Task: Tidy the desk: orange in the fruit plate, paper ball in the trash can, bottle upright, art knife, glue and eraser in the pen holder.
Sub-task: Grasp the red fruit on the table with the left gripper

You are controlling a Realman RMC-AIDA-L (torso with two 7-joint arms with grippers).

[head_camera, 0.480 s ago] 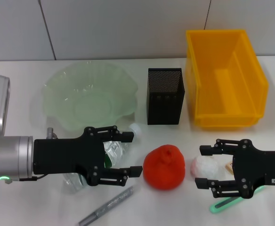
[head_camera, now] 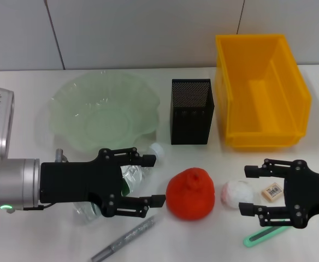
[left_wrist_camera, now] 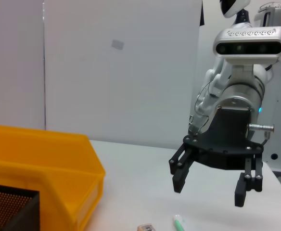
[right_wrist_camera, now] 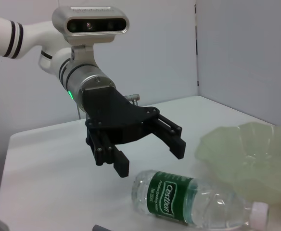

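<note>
The clear bottle [head_camera: 133, 176] [right_wrist_camera: 193, 199] lies on its side with its white cap [head_camera: 158, 149] toward the pen holder. My left gripper [head_camera: 155, 180] [right_wrist_camera: 150, 158] hovers open just above it, not touching. An orange [head_camera: 190, 194] sits mid-table, and a white paper ball [head_camera: 237, 192] lies right of it. My right gripper [head_camera: 244, 189] [left_wrist_camera: 209, 190] stands open beside the ball, holding nothing. An eraser [head_camera: 272, 191] [left_wrist_camera: 145, 227] and a green art knife [head_camera: 263, 236] lie near that gripper. A silver stick [head_camera: 124, 240], perhaps the glue, lies at the front.
At the back stand a green glass fruit plate [head_camera: 102, 112] [right_wrist_camera: 251, 159], a black mesh pen holder [head_camera: 191, 111] and a yellow bin [head_camera: 260, 90] [left_wrist_camera: 44, 163] serving as trash can. A grey wall rises behind the table.
My right gripper has drawn back to the right, away from the paper ball, uncovering the eraser. The left gripper has hardly moved.
</note>
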